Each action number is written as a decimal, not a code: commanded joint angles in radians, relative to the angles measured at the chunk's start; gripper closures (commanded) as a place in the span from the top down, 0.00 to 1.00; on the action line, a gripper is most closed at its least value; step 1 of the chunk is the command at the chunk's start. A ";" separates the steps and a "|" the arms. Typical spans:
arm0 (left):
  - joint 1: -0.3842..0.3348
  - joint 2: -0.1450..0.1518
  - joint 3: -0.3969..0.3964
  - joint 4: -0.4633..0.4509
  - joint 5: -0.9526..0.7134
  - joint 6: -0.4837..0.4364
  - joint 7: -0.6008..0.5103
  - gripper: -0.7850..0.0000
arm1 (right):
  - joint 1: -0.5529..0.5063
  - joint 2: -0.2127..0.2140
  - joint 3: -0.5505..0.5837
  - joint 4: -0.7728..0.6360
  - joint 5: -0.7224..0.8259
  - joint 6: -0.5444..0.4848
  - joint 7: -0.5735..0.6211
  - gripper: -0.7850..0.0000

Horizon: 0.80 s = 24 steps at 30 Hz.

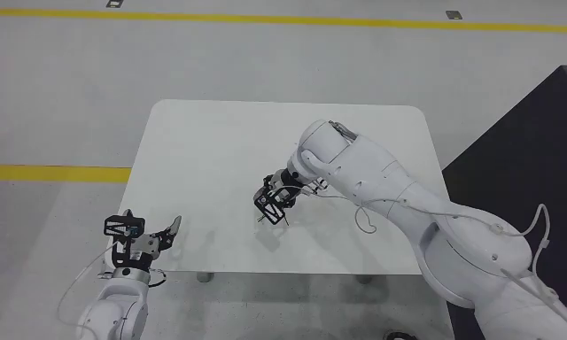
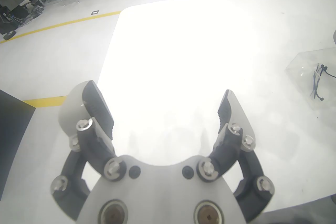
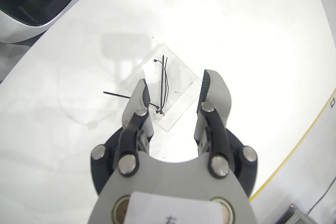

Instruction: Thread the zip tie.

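Your right hand (image 3: 176, 76) hangs just above the clear tray (image 3: 183, 107), jaws about half open, lined up for a pick, I'd say. In the tray lie a few black zip ties (image 3: 163, 83), and a stray zip tie (image 3: 116, 95) pokes its tail over the rim onto the worktop (image 3: 236, 25). Your left hand (image 2: 158, 87) sits at the worktop's near corner, well apart and open too, likely ready to take the other end.

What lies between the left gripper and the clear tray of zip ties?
Nothing: in the left wrist view bare white table runs from the left gripper to the clear tray holding zip ties.
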 commanded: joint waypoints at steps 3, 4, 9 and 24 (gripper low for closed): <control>0.000 0.000 0.000 0.000 0.000 0.000 0.000 1.00 | 0.017 -0.004 0.000 -0.015 -0.050 0.000 0.030 0.00; 0.000 0.000 0.000 0.000 0.000 0.000 0.000 1.00 | 0.017 -0.004 0.000 -0.015 -0.050 0.000 0.030 0.00; 0.000 0.000 0.000 0.000 0.000 0.000 0.000 1.00 | 0.001 0.001 0.000 -0.038 -0.048 0.014 0.053 0.00; 0.000 0.000 0.000 0.000 0.000 0.000 0.000 1.00 | -0.030 -0.055 0.000 0.056 -0.238 0.000 0.000 0.00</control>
